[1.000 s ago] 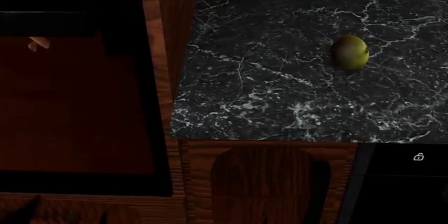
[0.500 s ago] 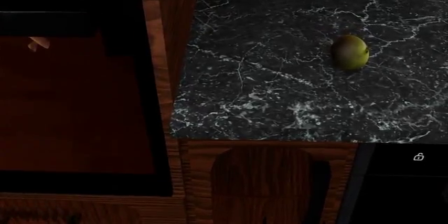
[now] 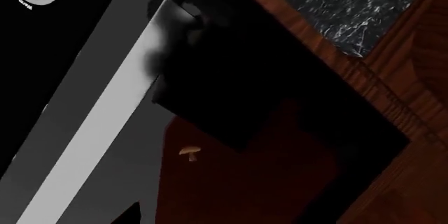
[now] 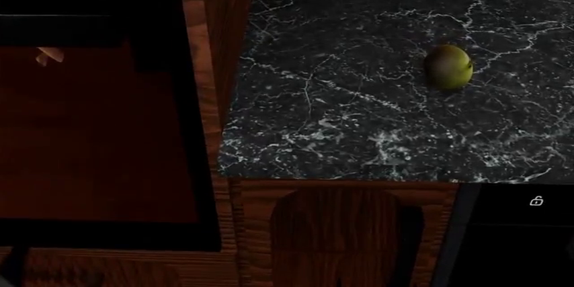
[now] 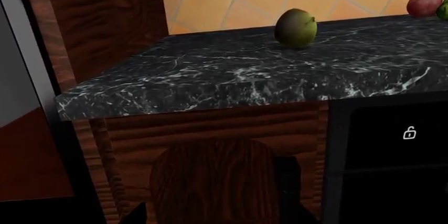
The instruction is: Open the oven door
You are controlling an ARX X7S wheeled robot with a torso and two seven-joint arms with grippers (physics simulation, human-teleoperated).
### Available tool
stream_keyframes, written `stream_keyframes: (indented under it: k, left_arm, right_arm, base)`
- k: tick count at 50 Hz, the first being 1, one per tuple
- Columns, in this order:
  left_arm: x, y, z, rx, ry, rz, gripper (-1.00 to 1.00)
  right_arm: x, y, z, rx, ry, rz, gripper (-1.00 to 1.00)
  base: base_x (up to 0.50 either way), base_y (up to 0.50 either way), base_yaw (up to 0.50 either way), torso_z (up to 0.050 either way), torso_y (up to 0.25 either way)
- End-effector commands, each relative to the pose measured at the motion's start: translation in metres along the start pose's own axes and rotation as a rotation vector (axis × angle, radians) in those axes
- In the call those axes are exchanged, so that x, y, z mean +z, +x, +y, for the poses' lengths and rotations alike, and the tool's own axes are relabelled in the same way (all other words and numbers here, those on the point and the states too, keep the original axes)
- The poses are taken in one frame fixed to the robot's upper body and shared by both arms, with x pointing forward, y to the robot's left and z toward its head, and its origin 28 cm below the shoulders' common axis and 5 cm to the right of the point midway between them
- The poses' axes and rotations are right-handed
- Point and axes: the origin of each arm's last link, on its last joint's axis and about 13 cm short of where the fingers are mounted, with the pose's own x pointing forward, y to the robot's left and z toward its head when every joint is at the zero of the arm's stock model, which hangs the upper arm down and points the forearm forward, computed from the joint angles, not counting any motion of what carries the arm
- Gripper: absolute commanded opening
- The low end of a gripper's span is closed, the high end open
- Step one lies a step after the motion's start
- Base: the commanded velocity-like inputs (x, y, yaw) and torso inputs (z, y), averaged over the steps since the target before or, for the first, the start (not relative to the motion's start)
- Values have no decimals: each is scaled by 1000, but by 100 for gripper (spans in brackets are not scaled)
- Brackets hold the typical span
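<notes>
The oven door (image 4: 90, 139) fills the left of the head view, a black-framed panel of dark reddish glass facing up toward the camera. In the left wrist view the same glass (image 3: 266, 182) spreads under my left gripper (image 3: 217, 219). Two dark fingertips show, wide apart, with nothing held. In the right wrist view the door's black edge (image 5: 73, 171) runs along one side. My right gripper (image 5: 217, 216) is open, its fingertips (image 5: 134, 214) wide apart in front of a brown cabinet door (image 5: 210, 182). The bar handle shows black across the upper part of the door.
A black marble counter (image 4: 341, 119) holds a green-yellow fruit (image 4: 447, 66). A black appliance front with a lock icon (image 4: 536, 201) sits below right. A wooden post (image 4: 215, 45) separates oven and counter. A small pale mushroom shape (image 3: 189, 152) shows on the glass.
A dark shape at the lower left edge of the head view has slid leftward. The door, counter and fruit stay put.
</notes>
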Motion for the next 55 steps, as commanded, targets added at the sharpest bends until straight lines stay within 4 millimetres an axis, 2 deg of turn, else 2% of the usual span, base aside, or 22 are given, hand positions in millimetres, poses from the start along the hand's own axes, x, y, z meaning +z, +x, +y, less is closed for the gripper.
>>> stream_keyframes:
  k: [1,17,25,55]
  left_arm:
    - [6,6,27,-2,107,8,100]
    - [17,31,49,3,280,-10,100]
    - [22,47,61,17,313,-37,100]
    - [19,97,72,11,362,-93,100]
  right_arm:
    - [1,-1,0,-1,-2,0,100]
    - [-2,0,1,-1,3,3,100]
    - [-2,0,0,-3,3,5,100]
    - [0,4,1,-8,-2,7,100]
  base:
    - [0,0,0,0,0]
    - [0,0,0,0,0]
    - [0,0,0,0,0]
    - [0,0,0,0,0]
